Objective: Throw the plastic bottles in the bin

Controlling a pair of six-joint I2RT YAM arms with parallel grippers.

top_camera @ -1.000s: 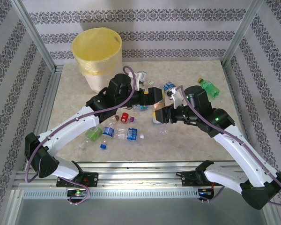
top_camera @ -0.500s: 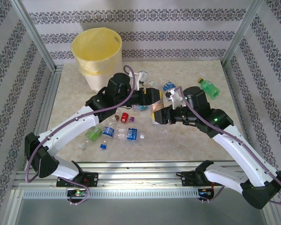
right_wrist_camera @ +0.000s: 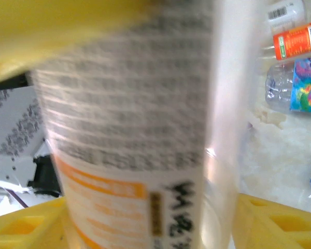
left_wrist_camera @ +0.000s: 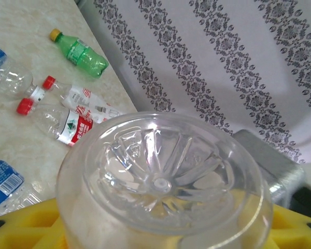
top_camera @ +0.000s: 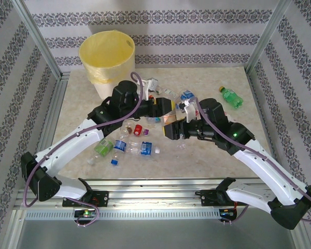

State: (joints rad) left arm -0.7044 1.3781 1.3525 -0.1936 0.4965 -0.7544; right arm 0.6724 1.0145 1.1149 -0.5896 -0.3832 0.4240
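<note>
Yellow fingers [right_wrist_camera: 272, 220] of the right gripper [top_camera: 172, 128] stood on either side of an orange-labelled bottle [right_wrist_camera: 129, 129] above the middle of the table [top_camera: 223, 150]. Whether they pressed on it or stood clear of it could not be told. Nearer than that gripper and to the left, a loose row of plastic bottles lay on the tabletop: a green bottle [top_camera: 102, 149], then a pair of blue-labelled bottles [top_camera: 145, 149] to its right, with a blue cap [top_camera: 114, 162] nearest of all.

Just beyond the right gripper, the left gripper [top_camera: 163, 105] was closed around a clear bottle [left_wrist_camera: 163, 181], whose moulded base was turned toward the wrist camera. This was the orange-labelled one. Past it, two red-capped bottles [left_wrist_camera: 62, 122] lay side by side on the table. Farther on, near the far right edge, lay a second green bottle [top_camera: 231, 97] with a yellow cap, well apart from the rest. At the far left corner stood the bin [top_camera: 104, 89], upright and lined with a yellow bag, with every visible bottle outside it.
</note>
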